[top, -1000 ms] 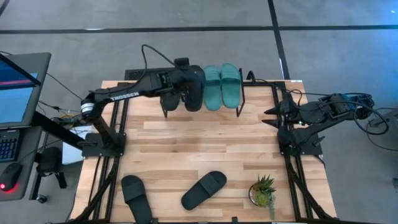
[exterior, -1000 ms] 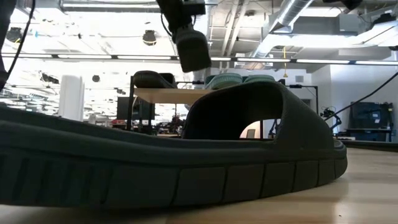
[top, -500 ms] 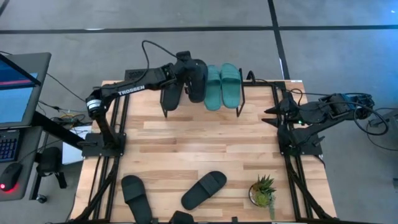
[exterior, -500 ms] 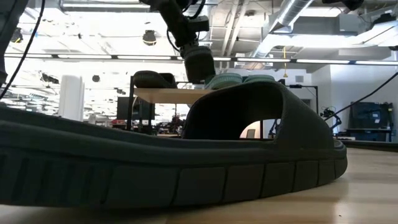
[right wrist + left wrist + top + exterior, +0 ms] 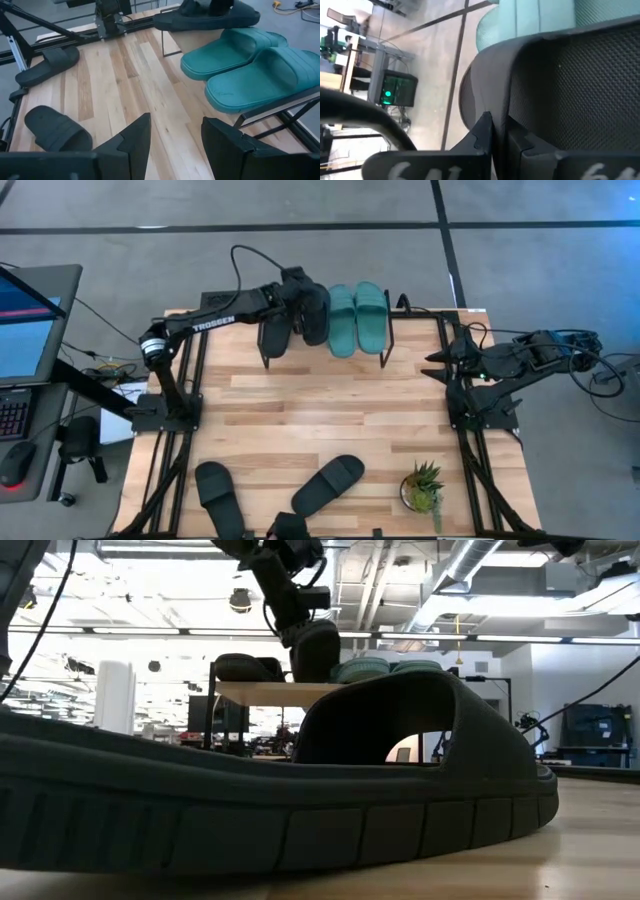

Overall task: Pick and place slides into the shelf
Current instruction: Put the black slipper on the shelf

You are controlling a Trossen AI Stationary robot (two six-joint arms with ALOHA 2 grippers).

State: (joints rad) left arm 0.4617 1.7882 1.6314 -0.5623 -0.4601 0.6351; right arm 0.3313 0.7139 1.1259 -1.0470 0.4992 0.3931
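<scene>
**Left claw on a black slide at the shelf**

Grey floor with dark seams surrounds my light wood table (image 5: 330, 410), and the low camera looks past it into a bright hall of ducts and ceiling lights.

My left gripper (image 5: 297, 292) is out at the far edge of the table, over the shelf (image 5: 262, 692). Its fingers are clamped tight on a black slide (image 5: 314, 314). From the left wrist camera I see that slide's textured dark surface (image 5: 580, 90) filling the frame just ahead of the closed fingers (image 5: 482, 132). In the low view the held slide (image 5: 315, 648) hangs toe-down, its tip at the shelf's top board; I cannot tell whether it touches.

Just to the claw's right on the shelf lie the two teal slides (image 5: 356, 318), side by side and touching each other. On its left, another dark slide (image 5: 274, 335) rests on the shelf, close beside the one I hold.

Well back from the claw, at the near edge of the table, two more black slides lie loose: one (image 5: 328, 485) angled near the middle, one (image 5: 216, 490) towards the left corner. A small potted plant (image 5: 424, 486) stands to the right of them.

My right gripper (image 5: 172, 137) waits at the table's right edge with its fingers partly open and nothing between them.
</scene>
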